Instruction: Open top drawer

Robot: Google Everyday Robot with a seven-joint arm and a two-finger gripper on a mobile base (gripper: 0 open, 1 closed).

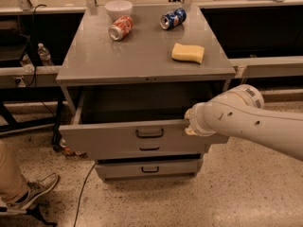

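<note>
Top drawer (118,141) stands pulled out of the grey cabinet (142,60). I see its plain interior and the black handle (149,133) at the centre of its front. Bottom drawer (118,170) sits further back beneath. Gripper (190,125) is at the upper edge of the top drawer's front, right of the handle, mostly hidden by the white arm (246,122). It is shut, but I cannot tell whether it grips the edge. On the cabinet top: yellow sponge (188,52) nearest, then red can (120,27) and blue can (173,18), both on their sides, white bowl (118,7) farthest.
</note>
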